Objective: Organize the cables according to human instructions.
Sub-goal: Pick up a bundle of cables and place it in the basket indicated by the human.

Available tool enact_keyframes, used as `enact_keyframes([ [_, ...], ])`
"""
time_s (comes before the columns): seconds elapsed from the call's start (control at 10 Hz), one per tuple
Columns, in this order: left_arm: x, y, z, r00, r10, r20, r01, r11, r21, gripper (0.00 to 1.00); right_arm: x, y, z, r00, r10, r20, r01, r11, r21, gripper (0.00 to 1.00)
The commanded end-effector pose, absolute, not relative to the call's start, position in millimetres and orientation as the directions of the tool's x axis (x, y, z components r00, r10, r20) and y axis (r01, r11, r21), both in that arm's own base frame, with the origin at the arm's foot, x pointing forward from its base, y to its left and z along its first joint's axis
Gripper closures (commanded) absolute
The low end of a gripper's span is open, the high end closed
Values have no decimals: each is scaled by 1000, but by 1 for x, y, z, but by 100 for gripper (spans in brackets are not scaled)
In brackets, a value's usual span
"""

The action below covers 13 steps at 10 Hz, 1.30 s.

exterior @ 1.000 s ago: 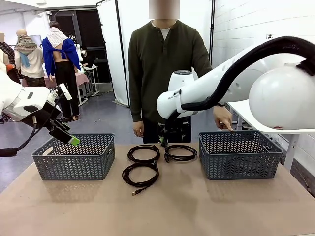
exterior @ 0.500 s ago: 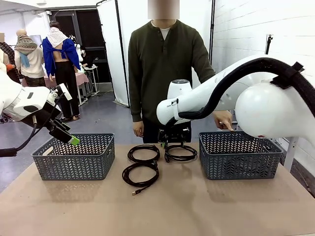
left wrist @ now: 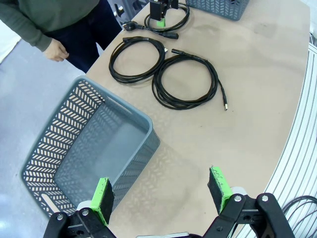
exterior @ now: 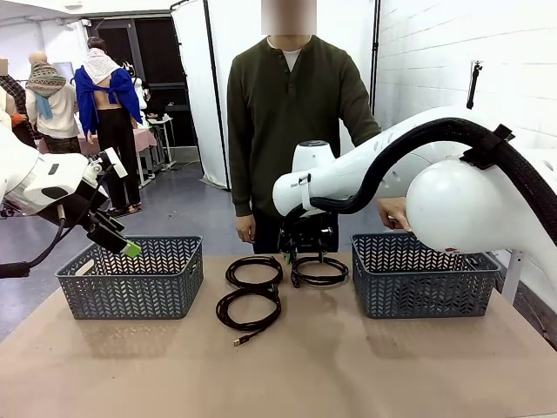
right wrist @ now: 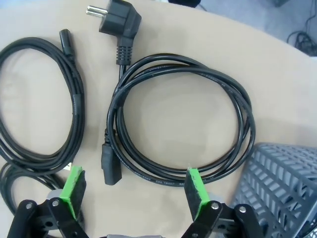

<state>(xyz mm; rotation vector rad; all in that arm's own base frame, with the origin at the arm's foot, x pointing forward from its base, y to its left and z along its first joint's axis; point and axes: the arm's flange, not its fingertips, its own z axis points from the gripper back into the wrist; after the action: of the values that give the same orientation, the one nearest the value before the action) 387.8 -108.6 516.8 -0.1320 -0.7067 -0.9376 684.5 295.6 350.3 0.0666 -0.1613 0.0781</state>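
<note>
Three cables, flat coils on the worktop [exterior: 348,366], centre of the front view, between left basket [exterior: 130,279] and right basket [exterior: 422,279]. Far-left coil [exterior: 230,273] and far-right coil [exterior: 320,282] lie side by side, and near coil [exterior: 248,327] sits lower in the frame. Right pincer [exterior: 303,251] is low over the far-right coil, spread, nothing pinched. In the right wrist view, green pads [right wrist: 74,183] sit at bottom left and bottom right, the coil's loop runs between them, and its plug [right wrist: 116,20] is at top. Left pincer [left wrist: 161,191] is spread, empty, and above the left basket's near corner at left of the front view. Person [exterior: 291,113] stands at the far side, one hand [exterior: 393,213] by the right basket's far rim.
</note>
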Motion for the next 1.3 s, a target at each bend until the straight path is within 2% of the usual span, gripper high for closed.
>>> enact_keyframes([
  [0.0,389,-106,515,380,-692,614,782,595,185,0,683,294,349,982,72,173,-84,994,63,0],
  [1.2,389,-106,515,380,-692,614,782,595,185,0,703,305,338,991,56,121,-64,996,64,0],
])
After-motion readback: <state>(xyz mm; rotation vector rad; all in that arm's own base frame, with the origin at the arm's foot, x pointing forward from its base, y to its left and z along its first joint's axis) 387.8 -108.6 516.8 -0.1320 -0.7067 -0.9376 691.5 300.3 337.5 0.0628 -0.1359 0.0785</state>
